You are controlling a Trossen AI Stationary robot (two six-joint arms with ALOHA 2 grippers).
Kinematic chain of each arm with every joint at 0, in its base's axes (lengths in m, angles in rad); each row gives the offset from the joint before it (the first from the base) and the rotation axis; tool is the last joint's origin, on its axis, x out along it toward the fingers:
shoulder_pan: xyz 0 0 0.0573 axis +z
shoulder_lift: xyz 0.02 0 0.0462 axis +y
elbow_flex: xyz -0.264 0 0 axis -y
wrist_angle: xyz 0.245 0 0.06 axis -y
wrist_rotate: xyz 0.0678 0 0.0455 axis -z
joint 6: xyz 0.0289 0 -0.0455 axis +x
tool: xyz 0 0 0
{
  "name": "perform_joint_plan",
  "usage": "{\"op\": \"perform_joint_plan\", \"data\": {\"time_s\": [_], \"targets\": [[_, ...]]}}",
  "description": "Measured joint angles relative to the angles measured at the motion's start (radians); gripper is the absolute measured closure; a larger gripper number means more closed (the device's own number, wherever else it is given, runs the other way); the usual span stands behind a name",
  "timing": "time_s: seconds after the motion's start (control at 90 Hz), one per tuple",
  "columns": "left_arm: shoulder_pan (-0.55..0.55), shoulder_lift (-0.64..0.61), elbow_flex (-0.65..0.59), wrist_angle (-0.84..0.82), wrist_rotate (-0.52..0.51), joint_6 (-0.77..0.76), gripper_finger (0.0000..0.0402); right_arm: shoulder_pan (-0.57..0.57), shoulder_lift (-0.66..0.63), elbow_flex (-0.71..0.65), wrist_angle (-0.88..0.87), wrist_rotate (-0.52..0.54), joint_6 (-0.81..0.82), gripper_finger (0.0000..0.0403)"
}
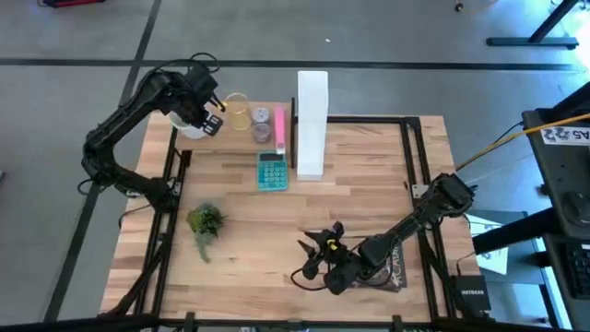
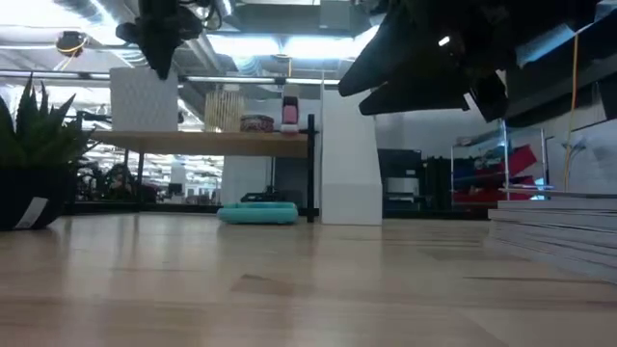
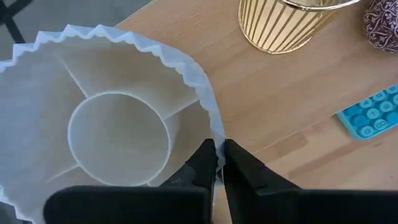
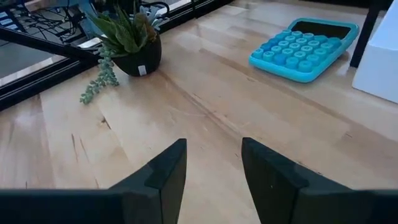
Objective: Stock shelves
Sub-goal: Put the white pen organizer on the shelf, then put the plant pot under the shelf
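A white pleated shade (image 3: 118, 118) with a ring inside stands at the left end of the shelf plank (image 2: 217, 142). My left gripper (image 3: 219, 163) is shut on its rim from above. On the shelf also stand a gold ribbed cup (image 3: 280, 25), a patterned jar (image 1: 261, 116) and a pink item (image 1: 279, 129). The white file box (image 1: 312, 124) stands upright at the shelf's right end. A teal calculator (image 1: 272, 171) and a small potted plant (image 1: 205, 221) sit on the table. My right gripper (image 4: 214, 155) hovers open over the table's near right part. My left gripper pinches the shade's zigzag top rim (image 3: 214, 140), one finger inside the wall and one outside. The fingers come from above, pointing down. In the low view the shade (image 2: 145, 101) stands upright with its bottom at the plank's top; whether it rests there I cannot tell.
A stack of magazines (image 1: 392, 269) lies under my right arm at the near right. Black rails (image 1: 419, 157) frame the tabletop. Bare wood lies between the plant and the right gripper.
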State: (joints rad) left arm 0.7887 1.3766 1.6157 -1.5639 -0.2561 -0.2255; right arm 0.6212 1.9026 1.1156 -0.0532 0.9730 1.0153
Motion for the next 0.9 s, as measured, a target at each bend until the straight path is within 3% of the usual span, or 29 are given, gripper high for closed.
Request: {"op": "perform_joint_plan", "data": {"time_s": [0.5,0.9], "targets": [[0.002,0.002,-0.004,-0.012,-0.022,0.04,0.03,0.0,0.0,0.0,0.0,-0.008,0.0,0.0265],[-0.003,-0.014,0.134,-0.008,-0.012,0.051,0.0292,0.0,0.0,0.0,0.0,-0.009,0.0,0.0265]]}}
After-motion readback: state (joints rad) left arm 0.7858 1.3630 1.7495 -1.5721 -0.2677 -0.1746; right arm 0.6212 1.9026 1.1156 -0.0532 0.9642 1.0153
